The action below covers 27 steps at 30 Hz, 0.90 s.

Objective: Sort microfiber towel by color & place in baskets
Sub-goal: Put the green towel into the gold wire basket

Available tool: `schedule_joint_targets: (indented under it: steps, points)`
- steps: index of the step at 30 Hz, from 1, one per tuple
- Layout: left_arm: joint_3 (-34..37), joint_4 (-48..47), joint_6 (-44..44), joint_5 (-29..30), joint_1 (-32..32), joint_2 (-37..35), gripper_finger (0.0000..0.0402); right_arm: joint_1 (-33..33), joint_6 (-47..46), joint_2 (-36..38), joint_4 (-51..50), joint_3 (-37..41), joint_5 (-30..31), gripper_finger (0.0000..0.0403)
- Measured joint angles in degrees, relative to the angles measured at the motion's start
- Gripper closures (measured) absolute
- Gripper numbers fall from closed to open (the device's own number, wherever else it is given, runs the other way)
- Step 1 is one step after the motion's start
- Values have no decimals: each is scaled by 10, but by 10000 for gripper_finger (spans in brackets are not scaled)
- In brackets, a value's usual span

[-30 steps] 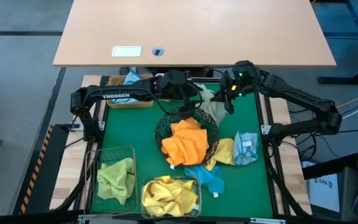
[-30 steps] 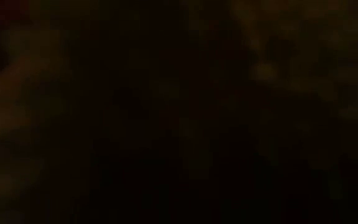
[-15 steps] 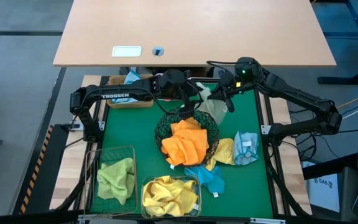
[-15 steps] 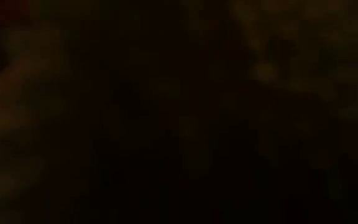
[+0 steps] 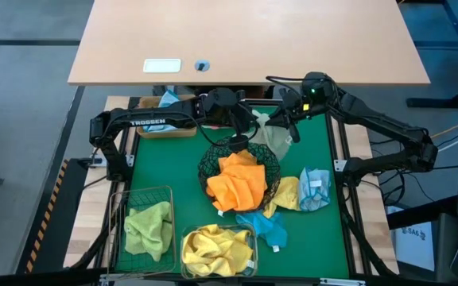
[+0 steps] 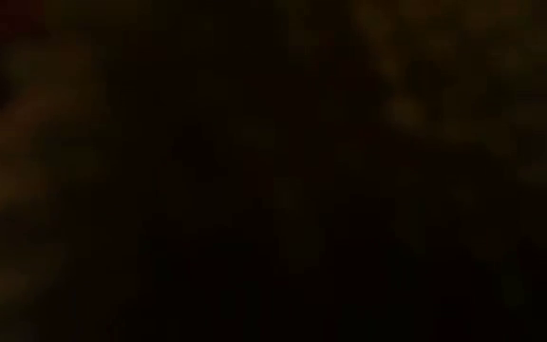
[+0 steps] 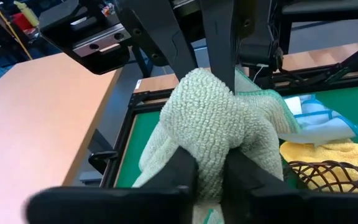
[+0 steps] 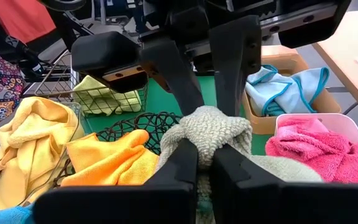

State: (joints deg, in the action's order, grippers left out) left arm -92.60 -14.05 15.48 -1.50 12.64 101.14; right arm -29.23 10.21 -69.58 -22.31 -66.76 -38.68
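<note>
A pale sage-green microfiber towel (image 5: 273,141) is bunched up between my two grippers at the far middle of the green mat, and its lower part hangs toward the mat. My left gripper (image 7: 215,177) and my right gripper (image 8: 205,165) face each other, both shut on it. The black wire bowl (image 5: 210,159) holds an orange towel (image 5: 239,179). A green towel lies in the green wire basket (image 5: 126,208) and a yellow one in the clear box (image 5: 253,246). A blue towel lies in the tan tray (image 8: 263,121), a pink one in the white tub (image 8: 347,124). The low view is dark. My left gripper pinches a thick bunched fold of the sage towel (image 7: 211,158) between its two fingers, coming nearly level from the table's left. Several layers bulge out past the fingers; the rest droops below. My right gripper pinches the same towel's raised bunch (image 8: 215,132) between its two fingers, coming from the table's right and slanting slightly down. Its fingers (image 7: 219,43) meet the bunch opposite the left gripper. The towel is lifted here, and its lower part hangs slack.
Loose towels lie on the mat right of the bowl: a yellow one (image 5: 288,193), a light blue one (image 5: 316,187) and a brighter blue one (image 5: 265,227). A wooden table (image 5: 245,40) stands beyond the far edge.
My right gripper has tipped up and turned toward the left gripper, bringing the towel's gripped bunch a little toward the table's left. The towel's lower part has stayed about where it was.
</note>
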Motion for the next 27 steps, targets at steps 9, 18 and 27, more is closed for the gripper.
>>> schedule_joint_targets:
  steps: [9,18,27]
  points:
    - [0,-5,-1,-1,0,-7,374,0,-1,0,3,-1,-14,337]
    - [-23,-100,-31,6,0,-59,376,0,1,6,32,-2,21,203]
    - [-108,-283,-78,5,-4,-121,376,0,6,45,46,-2,53,169]
